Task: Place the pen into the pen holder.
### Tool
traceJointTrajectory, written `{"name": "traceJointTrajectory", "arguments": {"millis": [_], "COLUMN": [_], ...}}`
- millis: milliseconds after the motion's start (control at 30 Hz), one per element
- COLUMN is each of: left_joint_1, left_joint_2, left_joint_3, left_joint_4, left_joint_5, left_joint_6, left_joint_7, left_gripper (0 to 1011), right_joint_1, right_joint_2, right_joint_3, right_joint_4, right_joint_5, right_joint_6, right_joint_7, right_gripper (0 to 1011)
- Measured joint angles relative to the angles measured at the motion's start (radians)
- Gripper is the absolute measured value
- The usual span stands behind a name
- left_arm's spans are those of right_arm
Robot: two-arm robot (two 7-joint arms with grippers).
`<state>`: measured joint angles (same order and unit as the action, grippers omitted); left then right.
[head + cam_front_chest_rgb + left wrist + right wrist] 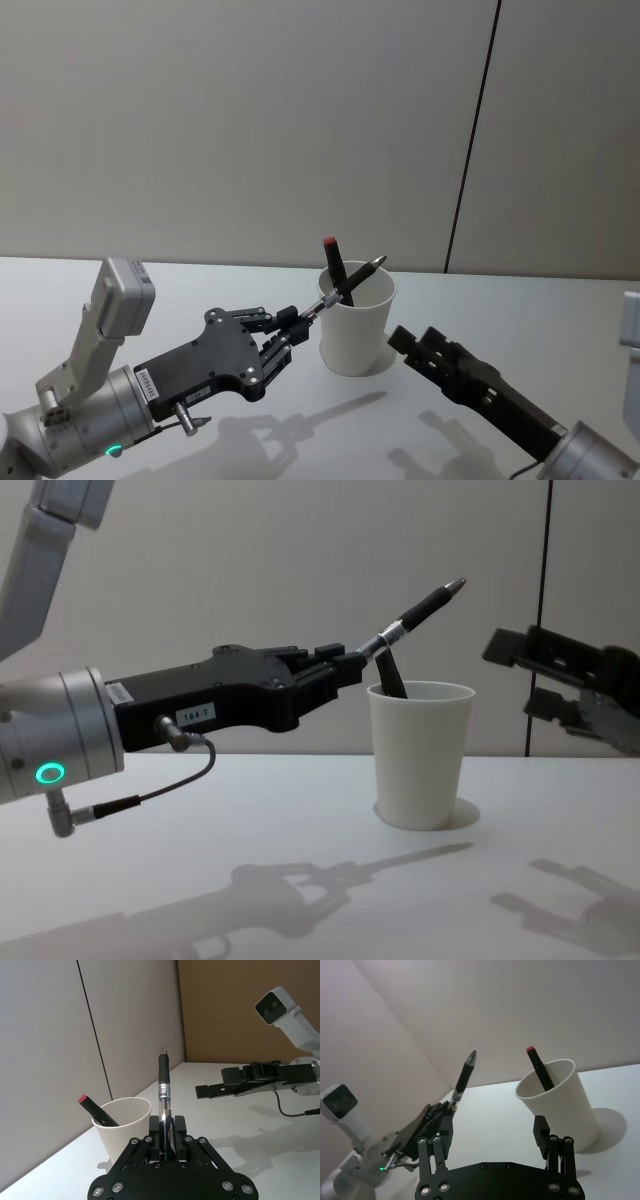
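**Black pen (362, 275) in the clenched left gripper (305, 318), close by the pen holder (355, 335).**
Gripped at its lower end and tilted, with the tip raised higher than the rolled rim of the white paper cup and no part inside it. In the cup, a leaning red-capped marker (335, 262). On the cup's right, raised above the white table (200, 290), the right gripper (410, 345), fingers spread wide apart and holding nothing.
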<state>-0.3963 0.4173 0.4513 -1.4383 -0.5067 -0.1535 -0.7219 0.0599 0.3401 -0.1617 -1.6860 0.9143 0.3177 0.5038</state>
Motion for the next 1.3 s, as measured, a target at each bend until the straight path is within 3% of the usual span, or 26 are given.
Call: {"name": "traceJointTrajectory", "arguments": {"millis": [600, 1300], "left_joint_1": [0.0, 0.0], "left_joint_2": [0.0, 0.0], "left_joint_3": [0.0, 0.0], "left_joint_4": [0.0, 0.0], "left_joint_5": [0.0, 0.0], "left_joint_6": [0.0, 0.0], "left_joint_7": [0.0, 0.0], "left_gripper": [180, 180], "right_joint_1": [0.091, 0.14], "right_joint_2": [-0.065, -0.142], "right_joint_3": [-0.055, -0.082], "right_joint_4": [0.078, 0.125], "right_joint_5": [0.068, 0.108], "right_joint_6": [0.022, -0.001], "right_joint_7": [0.033, -0.03], "right_gripper": [1001, 1001]}}
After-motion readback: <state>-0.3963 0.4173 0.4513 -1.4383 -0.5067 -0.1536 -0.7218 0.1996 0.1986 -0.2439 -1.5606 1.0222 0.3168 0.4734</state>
